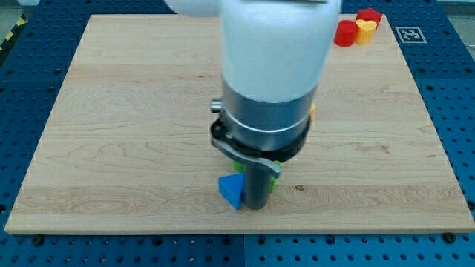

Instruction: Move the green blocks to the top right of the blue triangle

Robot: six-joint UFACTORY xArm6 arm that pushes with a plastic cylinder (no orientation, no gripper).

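The blue triangle (231,190) lies near the view's bottom centre of the wooden board (111,111). My tip (255,207) rests just to the triangle's right, touching or nearly touching it. Slivers of green block (275,171) show just right of the rod and at its upper left (239,166), mostly hidden behind the arm; their shapes cannot be made out. The big white and grey arm body (267,74) covers the board's centre.
At the view's top right corner of the board sit a red cylinder (344,33), a yellow heart (365,29) and a red block (369,15). A small orange-yellow bit (312,111) peeks from behind the arm's right side.
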